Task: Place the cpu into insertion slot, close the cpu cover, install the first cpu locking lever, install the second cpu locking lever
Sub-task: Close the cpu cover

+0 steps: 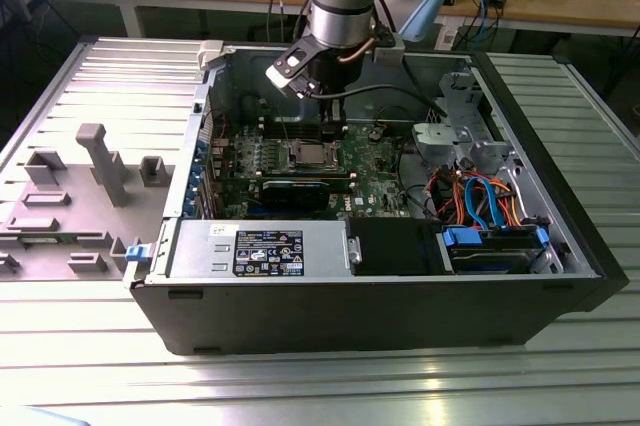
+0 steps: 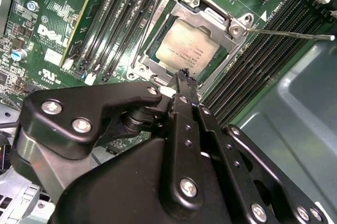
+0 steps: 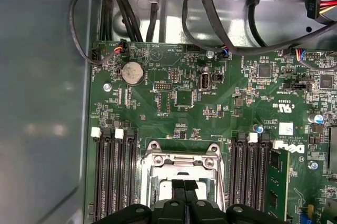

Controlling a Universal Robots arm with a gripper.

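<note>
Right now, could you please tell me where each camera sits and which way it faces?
Exterior view: apart from the robot, looking down into the open computer case; the arm and gripper show.
First wrist view: on the arm, facing the motherboard; the fingertips show.
Second wrist view: on the arm, slanted along the gripper toward the cpu.
Both wrist views share the cpu cover and fingertips.

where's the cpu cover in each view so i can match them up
Exterior view: the cpu cover is the small silver square on the green board, just below the gripper's fingertips.
Second wrist view: silver frame around the cpu, beyond the gripper.
First wrist view: silver frame between the memory slots, partly behind the gripper.
Shared landmark: the gripper's black tips at the cover's edge.
</note>
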